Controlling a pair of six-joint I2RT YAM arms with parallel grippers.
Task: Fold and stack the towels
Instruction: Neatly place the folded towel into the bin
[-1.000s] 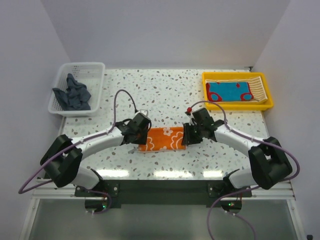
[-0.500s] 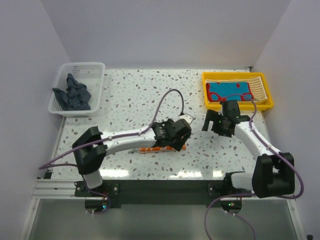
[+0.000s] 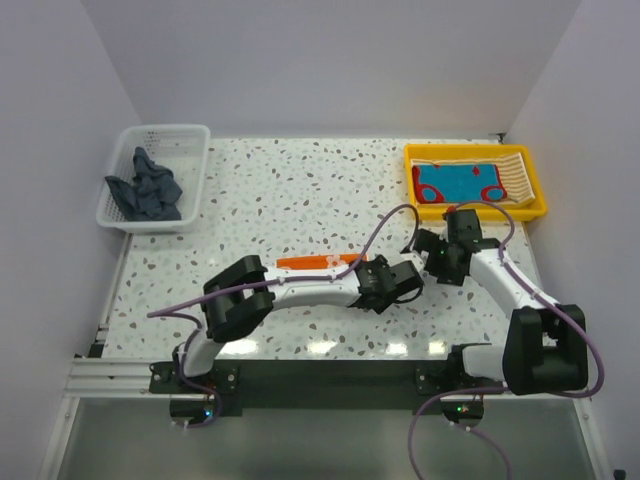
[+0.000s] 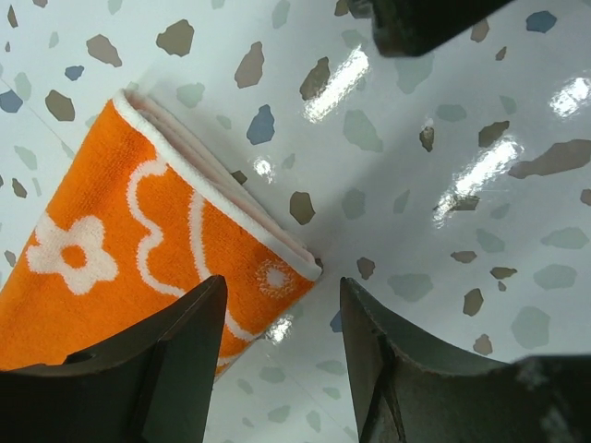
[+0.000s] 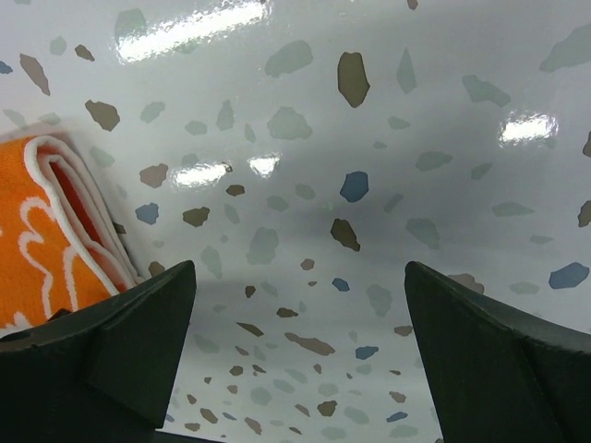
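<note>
The folded orange towel (image 4: 138, 249) lies mid-table toward the near edge; left gripper (image 4: 277, 300) spread over its corner, right gripper (image 5: 295, 277) open and empty beside it; a shallow pinch may lift one layer only, undoing the fold.

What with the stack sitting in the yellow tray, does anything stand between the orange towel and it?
Nothing lies on the table between the orange towel and the yellow tray; only the two grippers hang over that stretch.
</note>
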